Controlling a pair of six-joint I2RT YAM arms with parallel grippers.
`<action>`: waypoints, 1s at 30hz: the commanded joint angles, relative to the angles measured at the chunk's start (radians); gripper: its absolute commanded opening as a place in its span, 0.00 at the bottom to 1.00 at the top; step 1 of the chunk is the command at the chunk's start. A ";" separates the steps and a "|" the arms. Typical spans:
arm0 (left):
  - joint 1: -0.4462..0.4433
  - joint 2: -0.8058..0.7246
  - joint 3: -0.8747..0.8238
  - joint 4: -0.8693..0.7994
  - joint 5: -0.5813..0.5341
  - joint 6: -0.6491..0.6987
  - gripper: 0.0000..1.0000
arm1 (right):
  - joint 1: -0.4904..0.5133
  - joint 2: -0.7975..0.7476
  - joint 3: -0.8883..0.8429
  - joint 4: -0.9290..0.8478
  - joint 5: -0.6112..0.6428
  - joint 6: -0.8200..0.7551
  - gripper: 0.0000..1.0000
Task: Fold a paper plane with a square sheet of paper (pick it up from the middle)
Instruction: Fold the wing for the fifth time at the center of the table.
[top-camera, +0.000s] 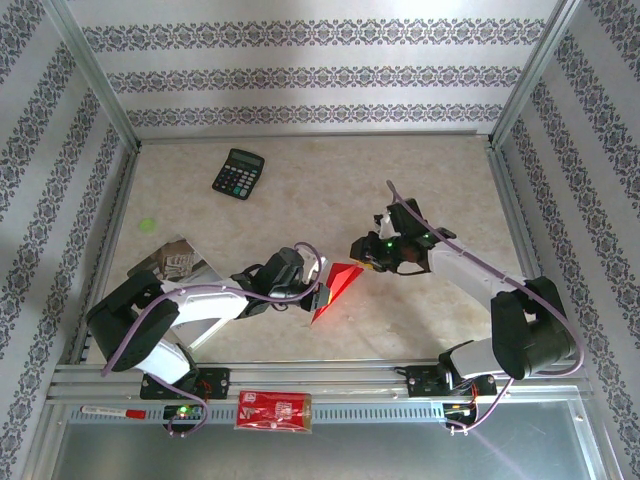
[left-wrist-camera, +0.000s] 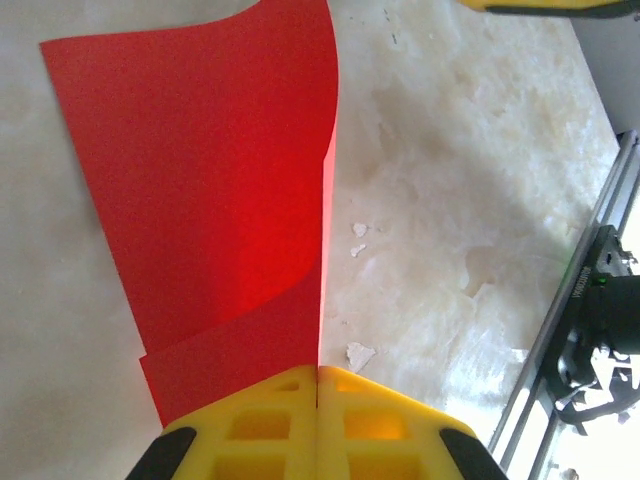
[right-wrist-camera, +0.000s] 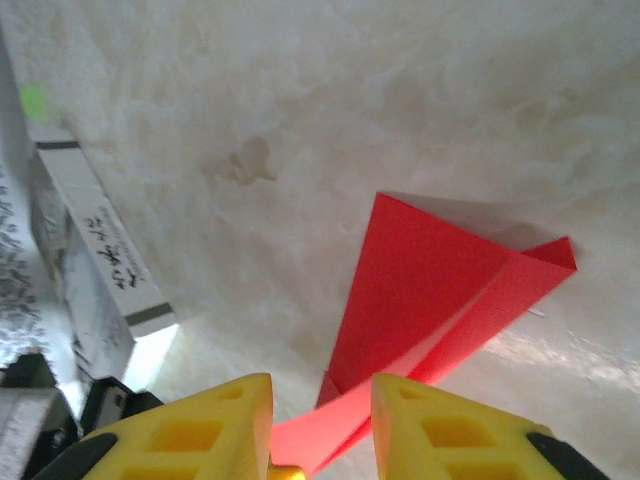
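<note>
pinching folded red sheet (top-camera: 337, 287), left fingers (left-wrist-camera: 260, 425) clenched, tip pointing far-right toward parted right fingers (right-wrist-camera: 200, 430)

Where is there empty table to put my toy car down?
The far half of the table is bare, from the calculator across to the right edge. It is crowded in the near middle, where the left tool and right tool meet at the red paper, and by the booklet on the left.
</note>
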 joint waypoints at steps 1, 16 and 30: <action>0.005 0.009 0.027 -0.044 -0.050 0.043 0.00 | 0.022 -0.013 0.021 -0.119 0.095 -0.041 0.34; -0.042 0.062 0.069 -0.084 -0.108 0.135 0.00 | 0.048 0.029 -0.099 0.097 0.049 0.291 0.52; -0.060 0.075 0.077 -0.107 -0.121 0.183 0.00 | 0.048 0.122 -0.093 0.161 0.034 0.334 0.31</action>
